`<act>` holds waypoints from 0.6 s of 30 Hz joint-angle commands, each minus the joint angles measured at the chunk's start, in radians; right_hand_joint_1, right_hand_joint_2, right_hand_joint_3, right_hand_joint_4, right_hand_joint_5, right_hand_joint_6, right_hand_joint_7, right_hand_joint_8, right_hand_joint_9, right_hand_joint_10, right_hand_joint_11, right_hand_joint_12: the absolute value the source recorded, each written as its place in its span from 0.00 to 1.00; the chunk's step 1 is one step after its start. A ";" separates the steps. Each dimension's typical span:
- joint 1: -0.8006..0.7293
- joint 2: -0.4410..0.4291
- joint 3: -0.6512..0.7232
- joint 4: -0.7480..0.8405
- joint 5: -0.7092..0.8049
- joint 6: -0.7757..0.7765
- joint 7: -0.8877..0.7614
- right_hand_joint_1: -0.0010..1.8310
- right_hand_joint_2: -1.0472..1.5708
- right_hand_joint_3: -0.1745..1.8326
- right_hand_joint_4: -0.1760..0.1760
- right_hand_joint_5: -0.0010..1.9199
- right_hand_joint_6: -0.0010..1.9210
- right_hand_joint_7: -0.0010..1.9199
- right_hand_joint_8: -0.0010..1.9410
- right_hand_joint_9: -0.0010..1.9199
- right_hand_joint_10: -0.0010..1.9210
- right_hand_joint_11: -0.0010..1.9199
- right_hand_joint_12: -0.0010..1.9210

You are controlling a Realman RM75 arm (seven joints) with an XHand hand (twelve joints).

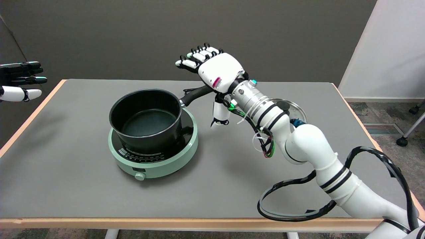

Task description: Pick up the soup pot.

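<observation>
A black soup pot [146,120] stands on a round pale-green cooker [153,156] left of the table's middle. Its black handle [196,94] juts to the right and up. My right hand [212,71] hovers over the outer end of that handle, back up, fingers [194,61] stretched to the left and apart. The thumb [219,113] hangs down on the near side of the handle. Nothing is in the hand, and I cannot tell whether the palm touches the handle, whose end is hidden behind the hand.
A round glass lid [288,108] with a black knob lies on the grey table [66,186] behind my right forearm. The idle left hand [20,81] hangs in the air at the far left edge. Arm cables loop near the table's front right edge.
</observation>
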 commanded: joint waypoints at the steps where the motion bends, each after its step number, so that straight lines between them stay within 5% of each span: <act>1: 0.062 -0.041 -0.021 -0.155 -0.002 0.004 -0.001 0.65 0.23 0.41 1.00 0.17 0.17 0.17 0.17 0.17 0.17 0.17 0.17; 18: 0.127 -0.073 -0.028 -0.286 -0.003 0.036 -0.001 0.64 0.25 0.42 1.00 0.20 0.20 0.20 0.20 0.20 0.20 0.20 0.20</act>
